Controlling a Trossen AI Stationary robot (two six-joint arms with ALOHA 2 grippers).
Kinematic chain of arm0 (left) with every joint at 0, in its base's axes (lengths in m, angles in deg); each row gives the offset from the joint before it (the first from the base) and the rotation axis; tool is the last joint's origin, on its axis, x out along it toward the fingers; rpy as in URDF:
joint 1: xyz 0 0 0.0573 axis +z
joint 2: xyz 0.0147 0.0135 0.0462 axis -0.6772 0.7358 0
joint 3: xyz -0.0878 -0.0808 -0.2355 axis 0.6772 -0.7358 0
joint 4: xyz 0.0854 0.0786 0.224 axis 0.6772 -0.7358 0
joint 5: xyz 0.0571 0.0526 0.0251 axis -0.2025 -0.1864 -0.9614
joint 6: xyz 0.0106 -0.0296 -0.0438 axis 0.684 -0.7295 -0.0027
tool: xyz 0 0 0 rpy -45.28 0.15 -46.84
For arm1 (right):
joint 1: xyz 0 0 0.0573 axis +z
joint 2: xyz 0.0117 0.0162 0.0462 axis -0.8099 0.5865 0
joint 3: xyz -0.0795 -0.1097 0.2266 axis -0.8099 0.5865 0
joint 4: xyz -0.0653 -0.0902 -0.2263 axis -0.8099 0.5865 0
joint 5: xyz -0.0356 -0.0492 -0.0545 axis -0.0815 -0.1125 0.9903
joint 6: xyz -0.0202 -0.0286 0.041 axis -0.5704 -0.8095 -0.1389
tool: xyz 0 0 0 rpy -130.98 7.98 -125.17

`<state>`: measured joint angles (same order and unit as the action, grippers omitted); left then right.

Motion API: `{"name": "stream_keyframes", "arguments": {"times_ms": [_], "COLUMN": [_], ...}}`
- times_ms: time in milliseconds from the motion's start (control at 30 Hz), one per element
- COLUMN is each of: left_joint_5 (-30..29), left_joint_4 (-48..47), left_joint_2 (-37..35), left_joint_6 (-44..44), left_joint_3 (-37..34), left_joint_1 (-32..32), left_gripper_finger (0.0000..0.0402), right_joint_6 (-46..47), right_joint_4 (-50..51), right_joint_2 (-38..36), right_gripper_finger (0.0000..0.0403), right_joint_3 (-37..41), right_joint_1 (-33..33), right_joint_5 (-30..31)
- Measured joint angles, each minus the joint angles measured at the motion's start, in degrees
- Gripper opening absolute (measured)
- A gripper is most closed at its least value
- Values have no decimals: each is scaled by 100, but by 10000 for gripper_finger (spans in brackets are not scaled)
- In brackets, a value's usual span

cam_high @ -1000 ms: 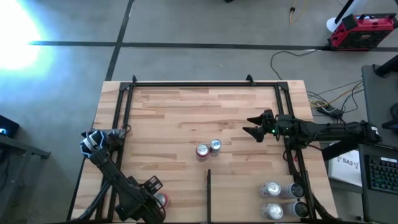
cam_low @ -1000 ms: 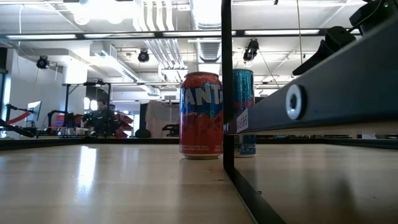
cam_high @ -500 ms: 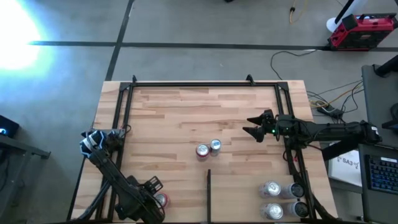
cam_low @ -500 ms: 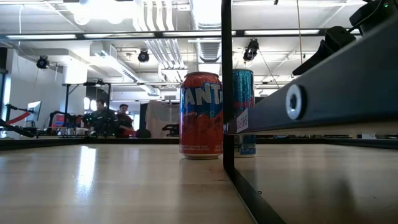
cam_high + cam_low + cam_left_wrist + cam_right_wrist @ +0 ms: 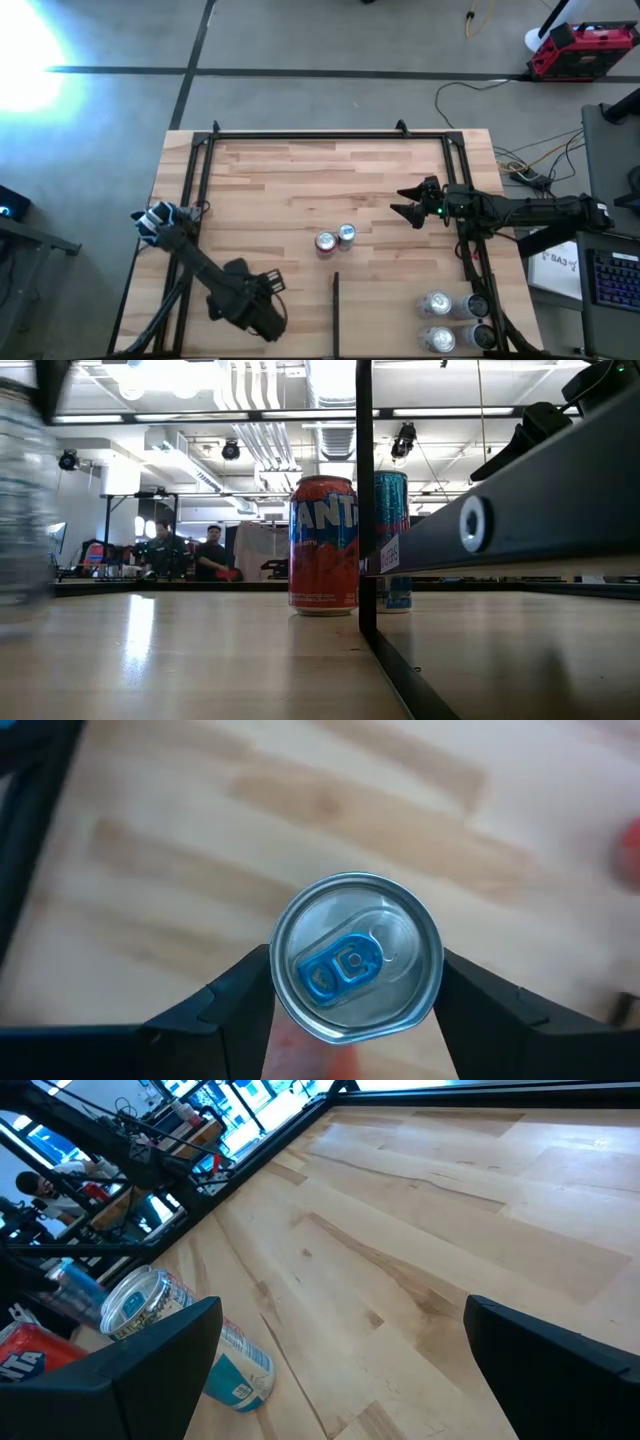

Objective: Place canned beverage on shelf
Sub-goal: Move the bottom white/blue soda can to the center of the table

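My left gripper [image 5: 258, 308] is shut on a beverage can [image 5: 357, 960] with a silver top and a blue pull tab. It is over the near left part of the shelf [image 5: 290, 180], a light wooden board in a black tube frame. The can shows as a blur at the left of the low view [image 5: 22, 490]. A red Fanta can [image 5: 325, 243] and a teal can [image 5: 346, 234] stand upright on the board, just beyond the thin dark divider strip [image 5: 336, 310]. My right gripper [image 5: 405, 206] is open and empty above the board's right part. My left gripper pinches the can between its two fingers [image 5: 235, 995], one on each side of the can's wall just below the top rim [image 5: 285, 1005]. The fingers come from above and point down. The can stands upright in the hold. I cannot tell whether its base is clear of the board.
Several more cans [image 5: 437, 305] lie grouped at the near right, by the frame's right tube [image 5: 468, 250]. The two standing cans also show in the low view [image 5: 323, 545] and the right wrist view [image 5: 150, 1310]. People stand in the room beyond the table [image 5: 210, 550].
My left gripper has gone from the near left corner toward the table's right and a little toward its far edge, taking the can with it. The can has come into the low view at the left as a blur. My right arm has kept still.
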<state>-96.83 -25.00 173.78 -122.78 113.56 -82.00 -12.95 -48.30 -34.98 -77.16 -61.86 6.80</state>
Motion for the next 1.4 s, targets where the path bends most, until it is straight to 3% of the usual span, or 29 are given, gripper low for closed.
{"name": "stream_keyframes", "arguments": {"times_ms": [100, 367, 700, 1400], "left_joint_5": [-267, -329, -1012, -1026], "left_joint_4": [-7, -17, 177, 1419], "left_joint_2": [-8, -8, -25, -25], "left_joint_6": [565, 2457, 3934, 7535], "left_joint_3": [-4, 0, 18, 20], "left_joint_1": [230, 1052, 1540, 2616], "left_gripper_finger": [213, 213, 213, 213], "right_joint_6": [0, 0, 0, 0], "right_joint_4": [0, 2, 1, 0], "right_joint_2": [1, 0, 2, 2], "right_gripper_finger": [400, 400, 400, 400], "right_joint_3": [0, 0, 1, 1], "right_joint_1": [-2, -1, -1, 0], "right_joint_5": [0, 2, 2, 2]}}
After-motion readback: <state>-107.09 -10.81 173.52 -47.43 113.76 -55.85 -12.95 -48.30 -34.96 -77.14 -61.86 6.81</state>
